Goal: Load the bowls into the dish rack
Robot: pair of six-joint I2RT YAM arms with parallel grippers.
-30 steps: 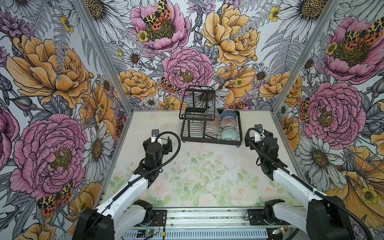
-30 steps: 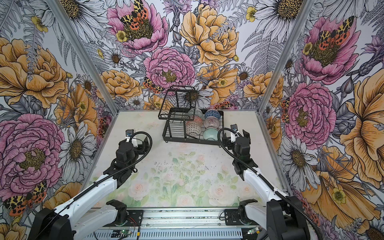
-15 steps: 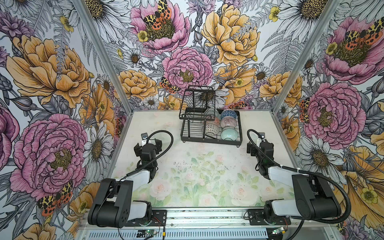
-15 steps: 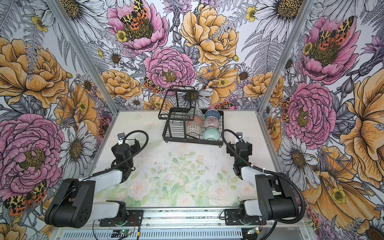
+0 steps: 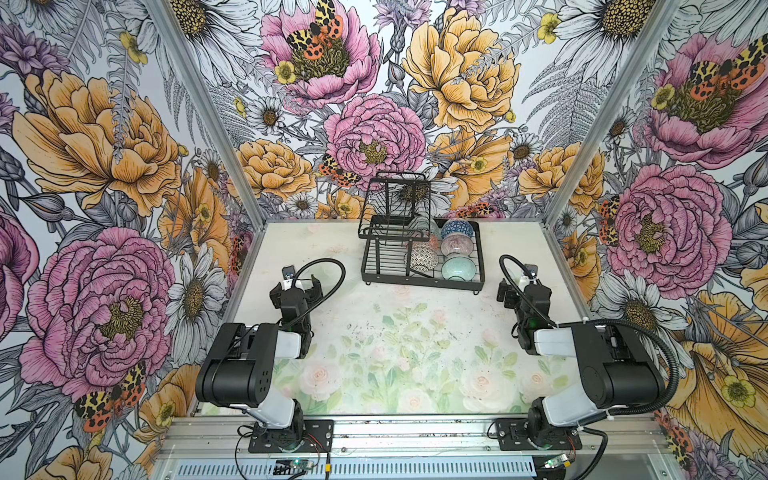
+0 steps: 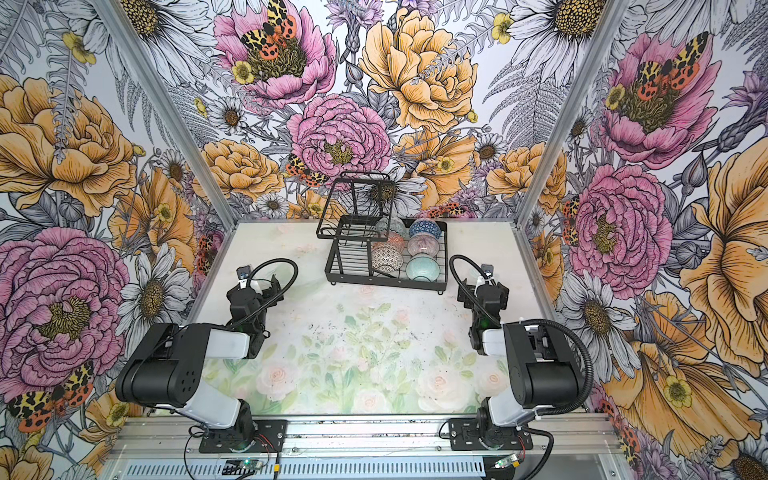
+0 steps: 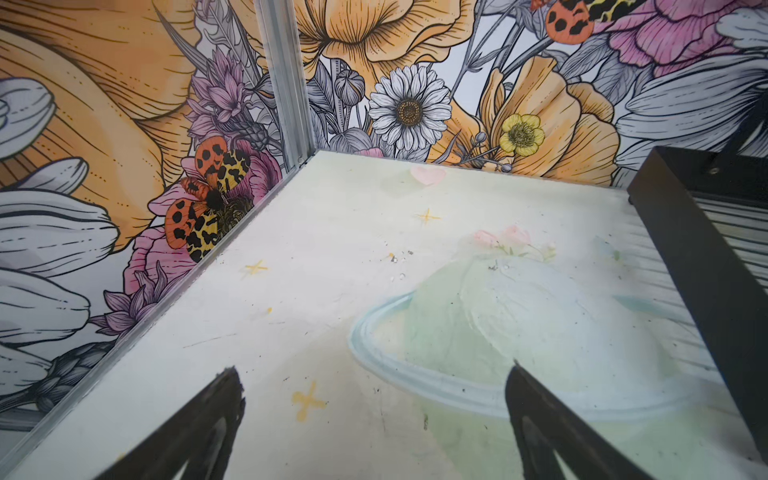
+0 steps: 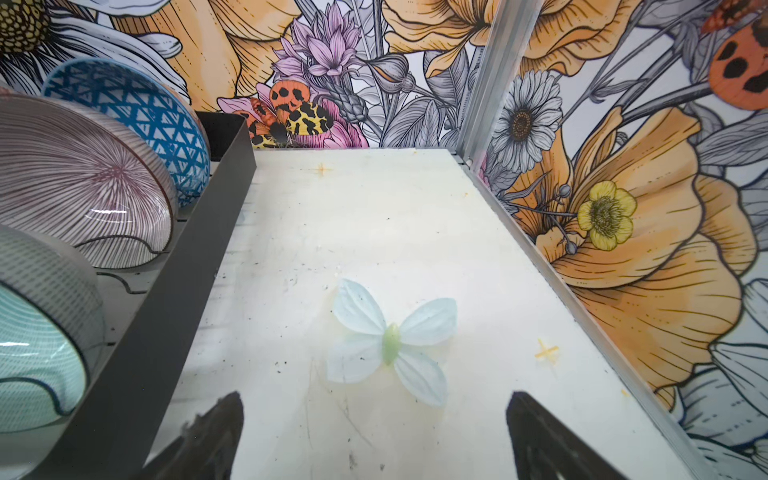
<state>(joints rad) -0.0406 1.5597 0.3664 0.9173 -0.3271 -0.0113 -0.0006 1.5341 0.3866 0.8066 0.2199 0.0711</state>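
The black wire dish rack (image 5: 424, 283) (image 6: 386, 282) stands at the back of the table, and several bowls lie in its right half. In both top views I make out the blue lattice bowl (image 5: 458, 230), the pink-striped bowl (image 5: 456, 246), the pale teal bowl (image 5: 457, 268) and the black-white tiled bowl (image 5: 423, 257). Others are partly hidden behind the basket tier. My left gripper (image 5: 296, 286) (image 7: 374, 370) is open and empty over bare table, left of the rack. My right gripper (image 5: 515, 291) (image 8: 375, 395) is open and empty, right of the rack rim (image 8: 195, 232).
Flowered walls close off the left, back and right, with metal corner posts (image 7: 286, 83) (image 8: 494, 75). Both arms are folded low near their bases (image 5: 291, 436) (image 5: 536, 434). The rack's rim (image 7: 698, 249) lies close to my right gripper. A painted butterfly (image 8: 390, 345) marks the table.
Both arms have folded back toward their bases, elbows dropping low. The grippers drew a little away from the rack and stayed open. The bowls have not moved.
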